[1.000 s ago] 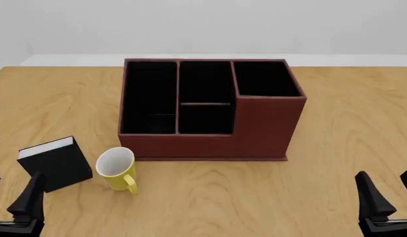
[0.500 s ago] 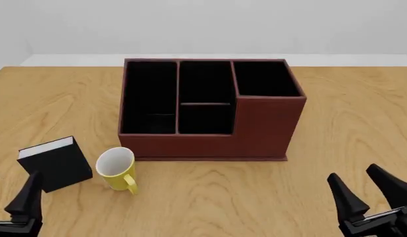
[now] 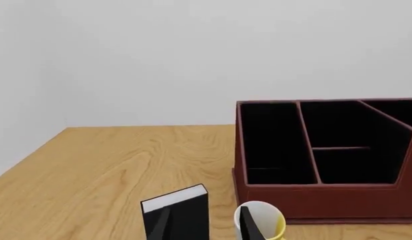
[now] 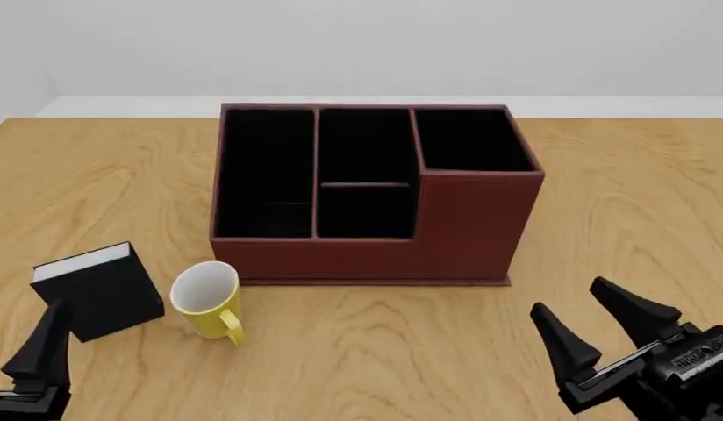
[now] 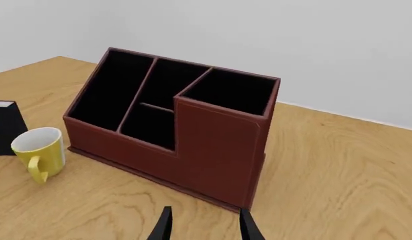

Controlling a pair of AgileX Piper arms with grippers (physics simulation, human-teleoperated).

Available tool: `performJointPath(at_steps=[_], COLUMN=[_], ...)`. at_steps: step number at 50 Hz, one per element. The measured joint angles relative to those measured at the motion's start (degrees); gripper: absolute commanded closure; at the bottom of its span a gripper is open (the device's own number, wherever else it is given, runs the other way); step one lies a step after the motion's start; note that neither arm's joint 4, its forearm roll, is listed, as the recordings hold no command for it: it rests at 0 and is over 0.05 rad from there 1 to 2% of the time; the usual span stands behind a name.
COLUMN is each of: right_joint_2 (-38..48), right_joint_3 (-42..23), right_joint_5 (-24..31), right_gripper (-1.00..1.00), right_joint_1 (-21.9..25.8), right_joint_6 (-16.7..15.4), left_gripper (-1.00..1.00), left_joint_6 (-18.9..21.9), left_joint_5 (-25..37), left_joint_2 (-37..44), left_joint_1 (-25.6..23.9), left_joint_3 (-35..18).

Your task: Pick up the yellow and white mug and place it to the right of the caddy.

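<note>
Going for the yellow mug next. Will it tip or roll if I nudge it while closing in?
The mug stands upright on the table, mouth up, so it probably slides rather than rolls. It looks small and rigid, likely light, so a high nudge could tip it. Its handle sticks out toward the arms; a push there would probably spin it.

Front view looks down from above, facing the caddy. Both low wrist views face it from either near corner. All share it.

Left gripper: one finger visible in the front view, the other cut off by the edge.

Book: cropped in the right wrist view.
</note>
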Motion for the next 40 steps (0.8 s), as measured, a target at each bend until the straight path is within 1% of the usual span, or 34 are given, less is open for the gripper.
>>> performJointPath(at_steps=[10, 20, 25, 40], right_joint_2=[9.1, 16.5, 20.5, 35.9], right_joint_3=[0.0, 0.0, 0.0, -0.1], right_joint_5=[-8.2, -15.0, -18.7, -32.4], right_gripper=[-1.0, -1.0, -1.0, -1.0], right_joint_1=[3.8, 6.9, 8.0, 10.6], right_joint_6=[0.2, 0.4, 0.4, 0.8], left_gripper=[-1.0, -1.0, -1.0, -1.0], left_joint_6=[-0.1, 0.1, 0.2, 0.1], left_joint_5=[0.5, 1.4, 1.9, 2.9], left_joint_2=[0.0, 0.0, 0.0, 0.0], left_joint_1=[0.1, 0.3, 0.3, 0.6], left_joint_3=[-0.5, -1.5, -2.2, -3.1])
